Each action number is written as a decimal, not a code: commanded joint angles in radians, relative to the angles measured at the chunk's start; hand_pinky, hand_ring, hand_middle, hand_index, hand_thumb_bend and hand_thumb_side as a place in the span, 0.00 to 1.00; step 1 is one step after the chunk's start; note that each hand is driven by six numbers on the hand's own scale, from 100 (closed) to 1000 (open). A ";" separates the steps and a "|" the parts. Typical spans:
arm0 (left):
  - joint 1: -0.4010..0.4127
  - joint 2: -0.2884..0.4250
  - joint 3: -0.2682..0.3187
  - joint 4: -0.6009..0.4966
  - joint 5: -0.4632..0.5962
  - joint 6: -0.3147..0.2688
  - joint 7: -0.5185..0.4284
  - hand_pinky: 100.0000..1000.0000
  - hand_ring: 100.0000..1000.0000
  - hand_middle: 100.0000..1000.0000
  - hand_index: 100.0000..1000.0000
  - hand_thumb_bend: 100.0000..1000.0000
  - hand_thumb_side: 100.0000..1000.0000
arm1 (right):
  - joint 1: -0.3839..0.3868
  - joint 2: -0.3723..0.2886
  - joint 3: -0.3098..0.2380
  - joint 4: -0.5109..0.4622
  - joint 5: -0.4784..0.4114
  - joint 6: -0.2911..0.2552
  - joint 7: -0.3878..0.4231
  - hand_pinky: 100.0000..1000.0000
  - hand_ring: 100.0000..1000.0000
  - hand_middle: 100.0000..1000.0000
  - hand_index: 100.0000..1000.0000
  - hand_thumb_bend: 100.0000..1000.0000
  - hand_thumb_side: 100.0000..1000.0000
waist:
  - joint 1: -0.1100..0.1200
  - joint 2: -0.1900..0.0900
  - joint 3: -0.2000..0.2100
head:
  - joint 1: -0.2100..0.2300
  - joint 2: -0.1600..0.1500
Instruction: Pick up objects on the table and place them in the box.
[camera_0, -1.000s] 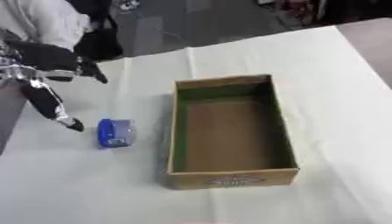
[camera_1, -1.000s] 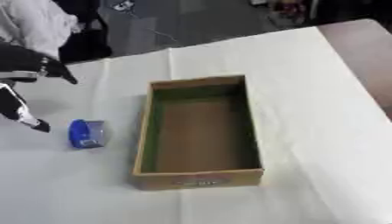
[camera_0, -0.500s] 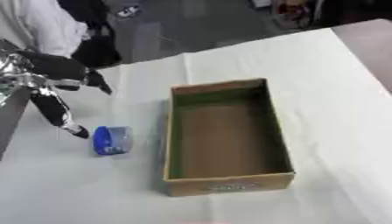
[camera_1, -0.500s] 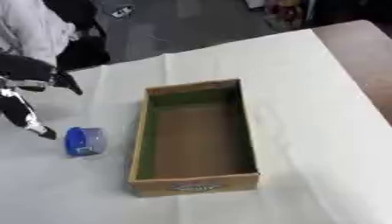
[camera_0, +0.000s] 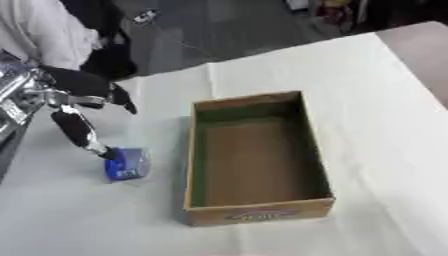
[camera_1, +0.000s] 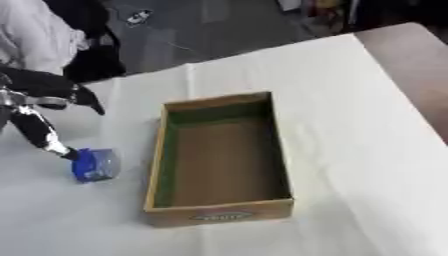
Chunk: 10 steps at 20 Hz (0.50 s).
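Observation:
A small clear jar with a blue lid (camera_0: 125, 163) lies on the white table, left of an open cardboard box (camera_0: 255, 156) with nothing inside. My left hand (camera_0: 77, 105) hangs over the table's left side with its fingers spread. Its thumb tip (camera_0: 103, 151) is just above the jar's blue lid, while the other fingers (camera_0: 98, 87) point away, higher up. Nothing is held. My right hand shows in neither view.
The table (camera_0: 376, 100) is covered with a white cloth and runs to the right and to the front. A brown surface (camera_1: 411, 60) borders it at the far right. Dark floor and a person in white (camera_0: 44, 35) lie beyond the far edge.
The whole picture has shifted, so the camera has moved. My left hand has come down until its thumb tip is just above the blue-lidded jar. The box has stayed put.

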 joint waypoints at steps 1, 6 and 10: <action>-0.018 0.015 0.003 0.008 -0.005 -0.017 -0.023 0.72 0.78 0.79 0.89 0.57 0.55 | -0.017 -0.031 -0.007 -0.015 -0.004 -0.148 0.153 0.09 0.27 0.26 0.40 0.00 0.69 | -0.002 -0.011 -0.001 | 0.016 -0.027; -0.022 0.002 -0.003 0.022 -0.015 -0.016 -0.034 0.64 0.72 0.75 0.88 0.59 0.56 | -0.019 -0.030 -0.005 -0.015 -0.005 -0.146 0.156 0.09 0.27 0.26 0.40 0.00 0.69 | 0.001 -0.009 -0.002 | 0.011 -0.015; -0.023 -0.002 -0.007 0.030 -0.025 -0.015 -0.049 0.62 0.69 0.74 0.88 0.60 0.57 | -0.020 -0.031 -0.004 -0.015 -0.005 -0.146 0.158 0.09 0.27 0.26 0.40 0.00 0.69 | 0.002 -0.009 -0.002 | 0.010 -0.007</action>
